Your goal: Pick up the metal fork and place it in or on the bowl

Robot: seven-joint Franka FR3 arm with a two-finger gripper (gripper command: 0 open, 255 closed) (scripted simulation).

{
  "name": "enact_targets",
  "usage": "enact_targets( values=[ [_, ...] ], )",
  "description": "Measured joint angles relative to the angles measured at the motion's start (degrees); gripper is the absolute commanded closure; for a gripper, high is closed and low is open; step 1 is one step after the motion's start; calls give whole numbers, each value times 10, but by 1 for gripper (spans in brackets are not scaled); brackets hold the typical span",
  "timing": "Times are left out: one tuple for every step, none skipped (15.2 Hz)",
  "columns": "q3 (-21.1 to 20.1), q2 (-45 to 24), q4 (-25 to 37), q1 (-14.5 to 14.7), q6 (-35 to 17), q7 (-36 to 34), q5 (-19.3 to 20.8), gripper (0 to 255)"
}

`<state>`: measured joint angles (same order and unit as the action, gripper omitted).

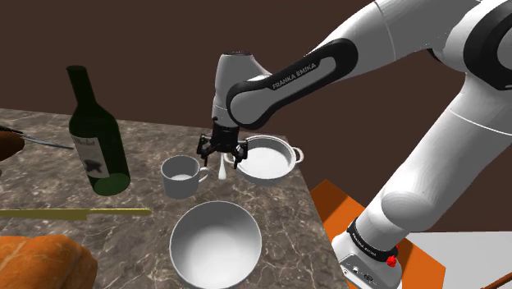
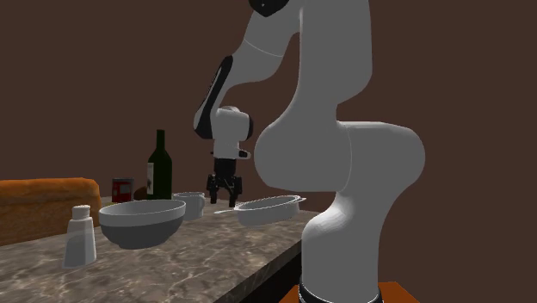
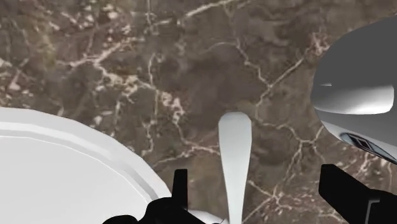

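Within parted tool (image 3: 257, 186): smooth grey flared fork (image 3: 234, 149) on veined marble (image 3: 159, 57).

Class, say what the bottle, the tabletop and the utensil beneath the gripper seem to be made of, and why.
Bottle: dark green glass, glossy highlights. Tabletop: polished brown marble-like stone, pale veins. Utensil: smooth, pale grey, perhaps metal; unclear.

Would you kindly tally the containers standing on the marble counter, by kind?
Dark green labelled bottle: 1
Large grey round bowl: 1
White mug: 1
White two-handled pan: 1
White shaker: 1
Red can: 1
Total: 6
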<state>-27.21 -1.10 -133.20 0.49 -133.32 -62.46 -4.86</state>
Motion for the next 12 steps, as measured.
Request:
enact_targets(
  values=[
    [0,-1,0,0,-2,0,0,0],
    [-1,-2,0,0,-5,-1,1,0],
    [-1,-3,1,0,-5,-1,1,0],
    [-1,-4,3,-1,-4,-1,2,0],
    [0,0,0,-2,-4,1,0,0],
    [-1,0,-1,-2,-7,2,0,0],
    [-1,-2,0,-1,-8,-1,2,255],
    [-3,-4,1,0,-9,-4,3,255],
    [-4,-3,-2,1,-10,-4,0,255],
    [-5,-1,-5,1,-8,-2,-2,255],
    [-4,1,-7,0,-5,-2,-1,255],
    [-4,1,-7,0,-6,-1,-1,255]
  ],
)
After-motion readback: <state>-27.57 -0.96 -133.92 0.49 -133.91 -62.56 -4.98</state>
